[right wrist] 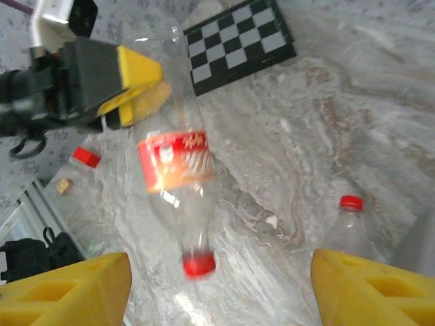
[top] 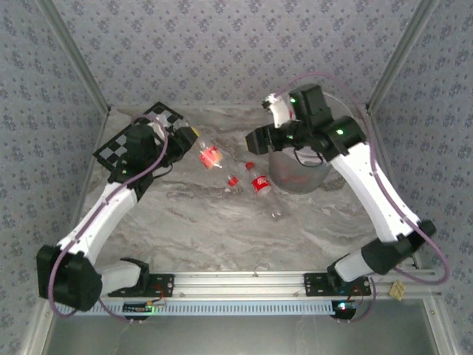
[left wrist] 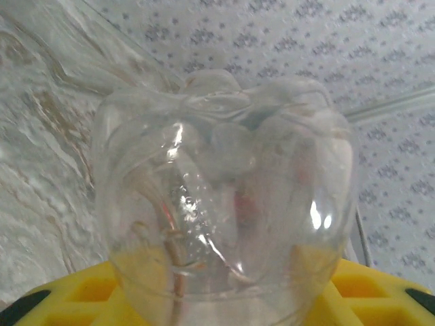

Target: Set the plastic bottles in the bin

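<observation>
Your left arm (top: 111, 203) and right arm (top: 373, 185) show white links, black joints, looping purple cables (top: 437, 251) and blocky yellow fingers (right wrist: 68, 291) on the right gripper (right wrist: 221, 263).

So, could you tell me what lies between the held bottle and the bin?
In the top view, one bottle lies between the held bottle and the bin: a red-labelled bottle.

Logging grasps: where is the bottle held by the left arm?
In the top view the bottle is left of centre, its base clamped in the left end effector, between the chequered board and the bin.
</observation>
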You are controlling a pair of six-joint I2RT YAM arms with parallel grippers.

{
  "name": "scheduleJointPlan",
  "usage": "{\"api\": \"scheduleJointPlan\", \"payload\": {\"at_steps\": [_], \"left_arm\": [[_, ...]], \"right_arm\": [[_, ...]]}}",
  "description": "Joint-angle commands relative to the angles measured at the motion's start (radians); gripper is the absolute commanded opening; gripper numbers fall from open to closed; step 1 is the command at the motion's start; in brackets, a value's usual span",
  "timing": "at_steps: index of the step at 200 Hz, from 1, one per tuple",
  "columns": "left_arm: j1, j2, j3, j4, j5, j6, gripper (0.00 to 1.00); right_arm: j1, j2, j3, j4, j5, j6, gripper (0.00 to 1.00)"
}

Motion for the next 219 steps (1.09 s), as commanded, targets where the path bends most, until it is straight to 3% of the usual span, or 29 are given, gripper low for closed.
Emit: {"api": "scheduleJointPlan", "payload": {"at_steps": [1,41,71,107,147,219], "left_arm": [[-0.073,-0.091,-0.035,0.053,0.001,-0.033,0.48],[-0.089,-0.136,-0.089,0.131,-0.029,-0.128,0.46],[-0.089,-0.122,-0.076,0.163,-0.051,-0.141,0.46],[-0.091,-0.074,-0.053,0.168,-0.045,-0.138,0.46],[-0.101,-0.040,-0.053,0.238,-0.041,-0.182,0.46],[-0.120,-0.033,-0.061,0.283,-0.060,-0.209,0.46]], "right_arm": [[0.027,0.093,0.059,-0.010,-0.049,0.011,0.77],[0.083,0.201,0.090,-0.004,-0.191,0.009,0.79],[0.090,0.216,0.072,-0.002,-0.267,0.006,0.88],[0.086,0.195,0.035,0.018,-0.359,-0.003,0.91],[0.092,0.216,0.028,0.022,-0.369,0.004,0.83],[0.085,0.284,0.065,0.005,-0.319,0.011,0.83]]}}
